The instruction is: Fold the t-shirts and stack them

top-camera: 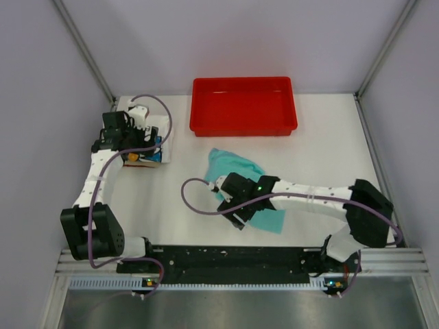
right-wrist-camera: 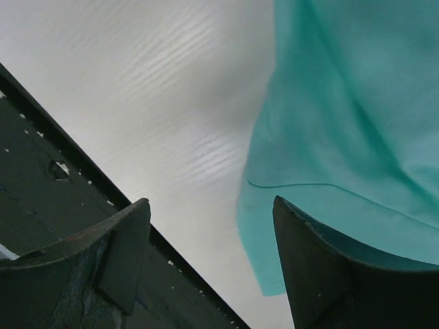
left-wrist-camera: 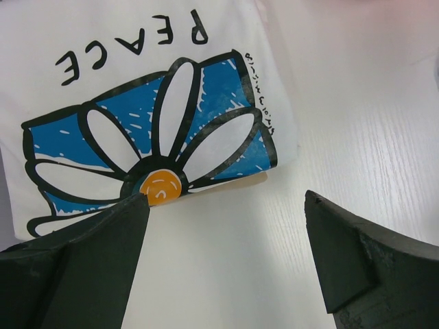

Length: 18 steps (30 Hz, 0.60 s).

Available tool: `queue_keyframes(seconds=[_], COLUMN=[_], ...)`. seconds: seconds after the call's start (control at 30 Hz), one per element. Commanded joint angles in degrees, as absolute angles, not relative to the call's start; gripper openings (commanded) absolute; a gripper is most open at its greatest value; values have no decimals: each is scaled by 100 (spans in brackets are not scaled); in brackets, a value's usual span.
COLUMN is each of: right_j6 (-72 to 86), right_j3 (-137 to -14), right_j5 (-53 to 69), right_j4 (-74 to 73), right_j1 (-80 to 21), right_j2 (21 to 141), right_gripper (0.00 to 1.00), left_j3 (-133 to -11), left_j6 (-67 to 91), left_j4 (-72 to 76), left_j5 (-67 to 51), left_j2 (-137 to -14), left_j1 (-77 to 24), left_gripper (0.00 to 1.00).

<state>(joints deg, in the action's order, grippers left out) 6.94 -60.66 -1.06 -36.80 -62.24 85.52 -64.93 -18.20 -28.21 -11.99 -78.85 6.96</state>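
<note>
A: Counts?
B: Two t-shirts, one red tray (top-camera: 243,129), two arms.
A: Shirts?
B: White daisy t-shirt (left-wrist-camera: 171,110) is folded, print up, on the far-left tabletop (top-camera: 329,151). Teal t-shirt (top-camera: 233,164) is mid-tabletop, long axis far-left to near-right.
A: Arms?
B: Left pincer (left-wrist-camera: 226,260) hovers at the daisy shirt's edge, jaws wide, empty. Right arm stretched leftward; right pincer (right-wrist-camera: 212,253) parted at the teal hem, gripping nothing.
</note>
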Motion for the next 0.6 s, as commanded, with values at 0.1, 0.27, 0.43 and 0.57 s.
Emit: queue_keyframes(seconds=[0.1, 0.27, 0.43, 0.57], right_j6=[1354, 1222, 915, 379], right_j3=[-5959, -6213, -6660, -7775], right_j5=[-1026, -643, -729, -20], right_j4=[-3938, -3929, -3946, -3920], right_j1=[-6478, -6469, -6469, -6486], right_j2=[9992, 10494, 10258, 10160], right_gripper=[51, 14, 0, 0], left_j3=[-6530, -6504, -6434, -6434], left_j6=[-1890, -1898, -1925, -1864], left_j4=[-2733, -2733, -2690, -2663], left_j5=[-1266, -1248, -1248, -1169], left_j2=[-7612, -7576, -7488, -7427], left_j1=[703, 694, 694, 686], left_gripper=[99, 98, 98, 99])
